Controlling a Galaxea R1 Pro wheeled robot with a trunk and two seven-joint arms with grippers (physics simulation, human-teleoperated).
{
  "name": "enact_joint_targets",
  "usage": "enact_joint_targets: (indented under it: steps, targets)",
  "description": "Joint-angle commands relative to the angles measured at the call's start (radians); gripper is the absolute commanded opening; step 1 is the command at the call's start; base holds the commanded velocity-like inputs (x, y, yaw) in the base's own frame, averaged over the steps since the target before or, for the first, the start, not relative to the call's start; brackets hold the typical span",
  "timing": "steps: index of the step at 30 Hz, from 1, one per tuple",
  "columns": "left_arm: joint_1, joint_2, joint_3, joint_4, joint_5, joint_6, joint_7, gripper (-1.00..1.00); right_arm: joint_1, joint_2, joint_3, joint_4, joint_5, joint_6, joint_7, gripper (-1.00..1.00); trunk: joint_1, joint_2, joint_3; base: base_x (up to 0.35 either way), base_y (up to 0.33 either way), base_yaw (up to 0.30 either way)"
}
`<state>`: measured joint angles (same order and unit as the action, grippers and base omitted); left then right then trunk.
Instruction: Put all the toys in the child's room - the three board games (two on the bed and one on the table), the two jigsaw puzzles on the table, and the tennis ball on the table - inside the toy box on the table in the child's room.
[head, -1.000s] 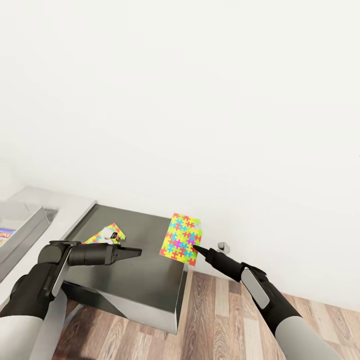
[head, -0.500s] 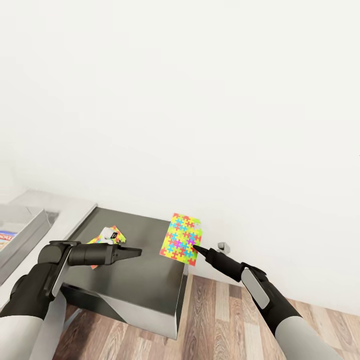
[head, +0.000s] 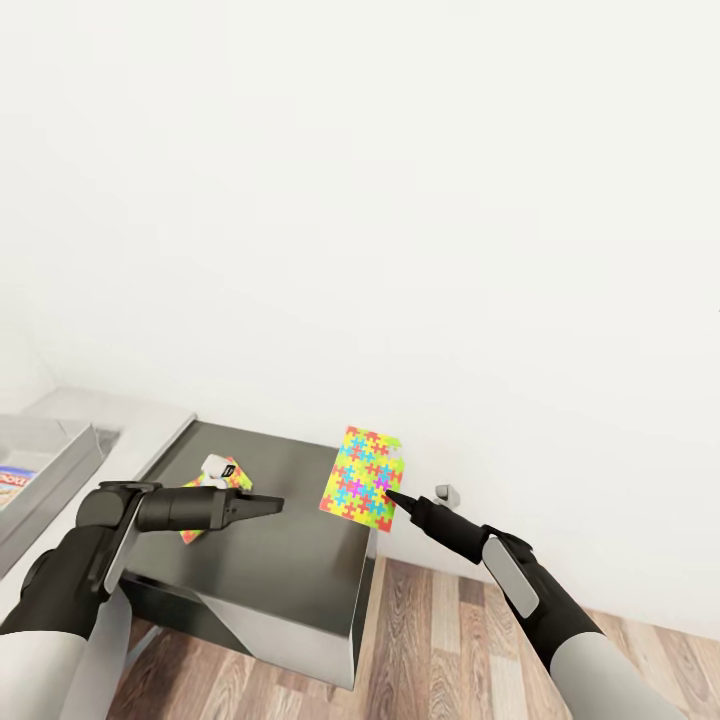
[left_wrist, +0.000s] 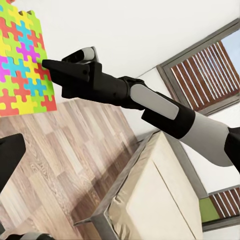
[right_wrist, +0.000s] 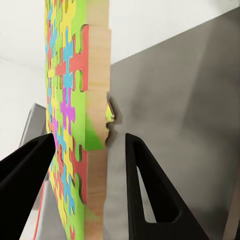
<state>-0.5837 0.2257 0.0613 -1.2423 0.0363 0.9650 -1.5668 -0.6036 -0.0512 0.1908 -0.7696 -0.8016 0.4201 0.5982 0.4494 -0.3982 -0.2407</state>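
1. Head view: right gripper (head: 390, 497) holds a jigsaw puzzle (head: 362, 478) upright by its right edge, above the right edge of the dark cabinet (head: 290, 560). A second puzzle (head: 205, 485) lies flat near the cabinet's far-left corner, a small white item on it. Left gripper (head: 272, 503) hangs over the cabinet with nothing in it; fingers are wide open. The toy box (head: 50, 465) sits on the pale surface (head: 150, 425) at far left.
2. Left wrist view: adds the bed (left_wrist: 160, 200) below.
3. Right wrist view: shows board thickness; fingers (right_wrist: 145, 190) flank the puzzle (right_wrist: 75, 125). Judged rigid, light and smooth-faced; an edge pinch may pivot, so grip deeper.
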Motion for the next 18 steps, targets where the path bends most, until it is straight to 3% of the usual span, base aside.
enact_joint_targets:
  steps: [1,18]
  targets:
    - [-0.001,0.0,0.0,0.0,-0.001,0.011,-0.004,1.0,-0.001,-0.001,0.002,0.0,-0.01,0.006,-0.002,-1.0,0.001,-0.002,0.0,0.0,0.0,0.0]
    - [-0.001,-0.003,-0.001,0.0,-0.002,0.011,-0.004,1.0,-0.001,-0.001,0.003,0.0,-0.01,0.006,-0.004,-1.0,0.001,-0.002,0.028,0.0,0.0,0.0]
